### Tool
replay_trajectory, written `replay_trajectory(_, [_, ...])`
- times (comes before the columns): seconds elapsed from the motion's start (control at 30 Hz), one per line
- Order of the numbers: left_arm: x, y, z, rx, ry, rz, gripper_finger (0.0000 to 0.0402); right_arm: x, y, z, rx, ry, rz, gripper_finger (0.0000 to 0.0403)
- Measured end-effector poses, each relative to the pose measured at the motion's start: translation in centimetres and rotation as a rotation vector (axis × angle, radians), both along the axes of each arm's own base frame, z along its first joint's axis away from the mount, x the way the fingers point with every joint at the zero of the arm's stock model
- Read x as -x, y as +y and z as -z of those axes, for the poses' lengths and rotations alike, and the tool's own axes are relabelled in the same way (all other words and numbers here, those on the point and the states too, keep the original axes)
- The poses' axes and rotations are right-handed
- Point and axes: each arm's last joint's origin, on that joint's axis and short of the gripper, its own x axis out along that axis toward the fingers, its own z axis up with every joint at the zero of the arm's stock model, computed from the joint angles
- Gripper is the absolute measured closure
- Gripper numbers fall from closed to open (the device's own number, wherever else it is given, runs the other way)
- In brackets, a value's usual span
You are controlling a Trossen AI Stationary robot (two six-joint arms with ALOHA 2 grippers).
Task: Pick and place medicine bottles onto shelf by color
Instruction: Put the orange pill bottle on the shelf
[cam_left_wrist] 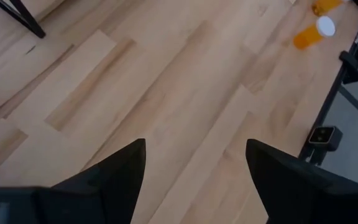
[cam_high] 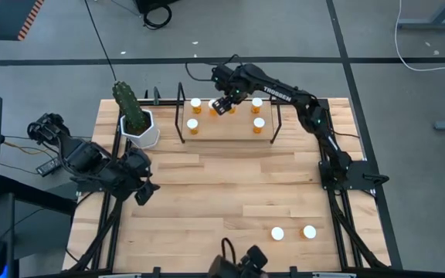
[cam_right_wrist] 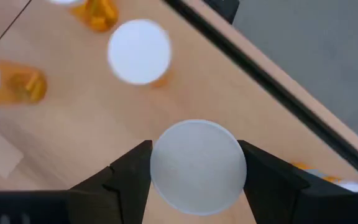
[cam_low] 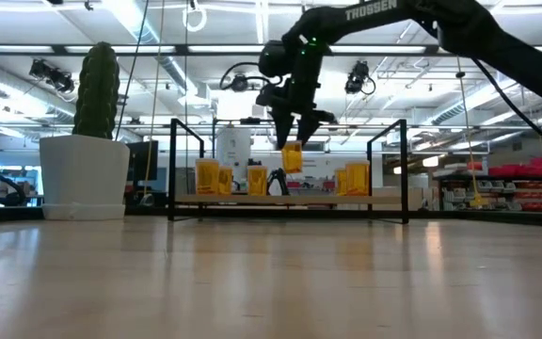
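Right gripper (cam_high: 224, 103) clamps bottle (cam_low: 292, 157) just above shelf (cam_high: 226, 130); left gripper (cam_left_wrist: 194, 163) jaws released, over bench (cam_high: 230, 193).

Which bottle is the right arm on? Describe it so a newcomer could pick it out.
Find the shelf at the table's far edge, beside the cactus pot. The bottle hangs above its board, clamped in the right gripper. Every other bottle stands on a surface; this one is airborne.

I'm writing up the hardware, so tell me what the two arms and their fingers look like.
Both arms are dark, nearly black, and jointed. The right arm carries white TROSSEN lettering on its link. The left arm has thin cables trailing near its base. Each gripper ends in two dark, matte, wedge-shaped fingers, the right arm's fingers alike.
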Motion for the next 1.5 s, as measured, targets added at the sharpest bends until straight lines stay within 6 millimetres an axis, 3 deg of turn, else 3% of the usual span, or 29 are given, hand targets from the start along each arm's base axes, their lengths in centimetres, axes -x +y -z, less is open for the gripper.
replay_trajectory(0.37, [-0.6,0.7,-0.1,0.014,-0.014,-0.050,0.0120,0.8,-2.0,2.3,-0.066,-0.007,0.055,0.0177])
replay_trajectory(0.97, [-0.6,0.8,-0.1,0.043,-0.012,-0.078,0.0120,1.5,-3.9,3.6,-0.063,-0.032,0.083,0.0177])
replay_trajectory(1.5, [-0.6,0.8,-0.1,0.053,-0.013,-0.092,0.0120,1.5,-4.1,4.3,-0.068,-0.040,0.096,0.0177])
